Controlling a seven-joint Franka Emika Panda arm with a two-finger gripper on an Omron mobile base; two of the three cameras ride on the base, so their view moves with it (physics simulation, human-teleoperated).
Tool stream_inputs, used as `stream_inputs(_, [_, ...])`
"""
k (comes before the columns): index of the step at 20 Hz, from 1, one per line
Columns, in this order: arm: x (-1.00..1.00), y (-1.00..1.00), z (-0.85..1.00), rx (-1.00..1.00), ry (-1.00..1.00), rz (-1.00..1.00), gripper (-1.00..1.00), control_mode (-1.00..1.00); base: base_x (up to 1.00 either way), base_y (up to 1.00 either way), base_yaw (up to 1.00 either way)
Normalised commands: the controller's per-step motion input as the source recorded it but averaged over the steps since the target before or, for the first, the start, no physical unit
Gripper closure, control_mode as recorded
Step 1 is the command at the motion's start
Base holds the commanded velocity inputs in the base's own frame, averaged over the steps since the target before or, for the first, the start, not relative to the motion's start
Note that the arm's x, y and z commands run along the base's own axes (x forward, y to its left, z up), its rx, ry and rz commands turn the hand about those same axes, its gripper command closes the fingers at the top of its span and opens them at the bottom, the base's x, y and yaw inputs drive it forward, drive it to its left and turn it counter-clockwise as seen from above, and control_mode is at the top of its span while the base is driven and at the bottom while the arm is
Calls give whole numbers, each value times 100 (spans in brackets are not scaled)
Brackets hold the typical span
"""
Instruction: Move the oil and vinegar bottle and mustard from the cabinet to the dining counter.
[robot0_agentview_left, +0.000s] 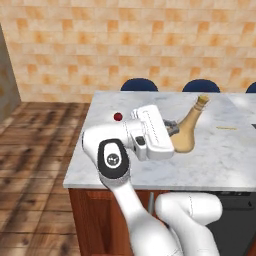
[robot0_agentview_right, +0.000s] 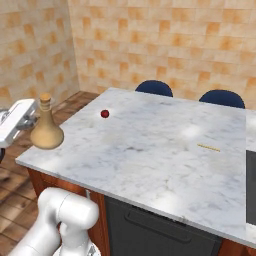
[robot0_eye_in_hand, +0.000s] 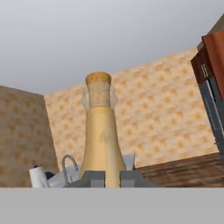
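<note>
Bottle: the oil and vinegar bottle (robot0_agentview_left: 190, 127) hangs tilted over the marble desk (robot0_agentview_left: 220, 160), neck leaning toward the stool-side edge; tan flask, wide rounded base, thin neck, lipped cork-coloured top.
Bottle, right base view: the base sits near the desk's corner closest to the arm; whether it touches the slab or floats just above, cannot tell.
Gripper: the gripper (robot0_eye_in_hand: 106, 178) is pinched on the bottle at its shoulder, dark tips on either side of the flask in the hand view.
Desk: white-grey veined slab, polished look, on a reddish wood base; blue rounded stools (robot0_agentview_right: 155, 88) along the far edge.
Other items: small red ball (robot0_agentview_left: 118, 116) well toward the far edge; a thin yellow stick (robot0_agentview_right: 208, 147) lies flat further in.
Risk: released tilted, the flask would likely topple and roll, given its round base.
Risk: set too near the corner, it could drop off the edge.
Risk: smooth curved sides give little purchase, so it may slip.
</note>
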Motion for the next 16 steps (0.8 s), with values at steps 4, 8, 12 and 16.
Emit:
stream_inputs(4, [23, 49, -32, 0, 0, -1, 100, -100, 0, 0, 0])
stream_inputs(8, [26, 52, -36, 0, 0, 3, 100, -100, 0, 0, 0])
stream_inputs(12, [34, 59, -48, -2, 0, 13, 100, -100, 0, 0, 0])
stream_inputs(16, [23, 60, -52, -10, 0, 17, 100, -100, 0, 0, 0])
